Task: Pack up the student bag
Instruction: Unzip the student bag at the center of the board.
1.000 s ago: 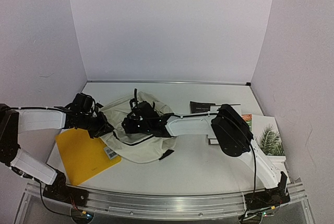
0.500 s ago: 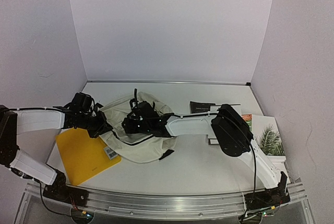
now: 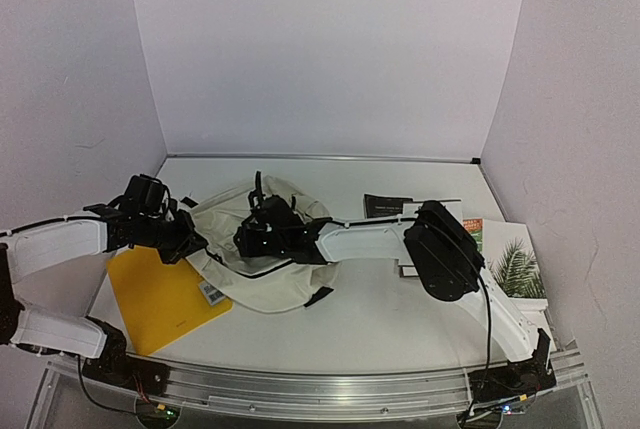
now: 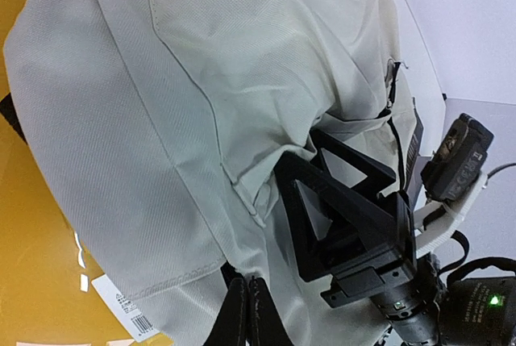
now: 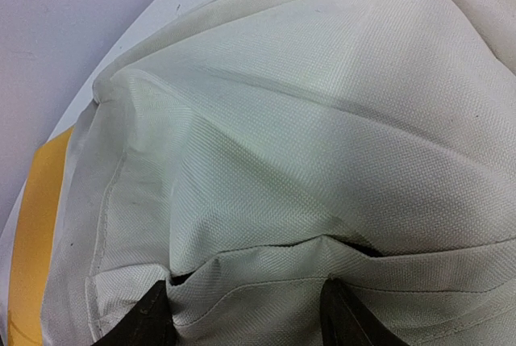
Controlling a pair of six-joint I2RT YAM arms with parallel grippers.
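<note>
We seem to be opening the student bag, which lies flat left of centre, partly over a yellow folder. Our left gripper is closed tight at its hem; our right gripper stands spread at the pocket mouth. Next, we judge, lift and part the opening

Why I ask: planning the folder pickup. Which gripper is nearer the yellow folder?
Left. The left gripper, shut, is at the student bag's edge beside the yellow folder; the right gripper sits over the bag's middle, farther away.
</note>
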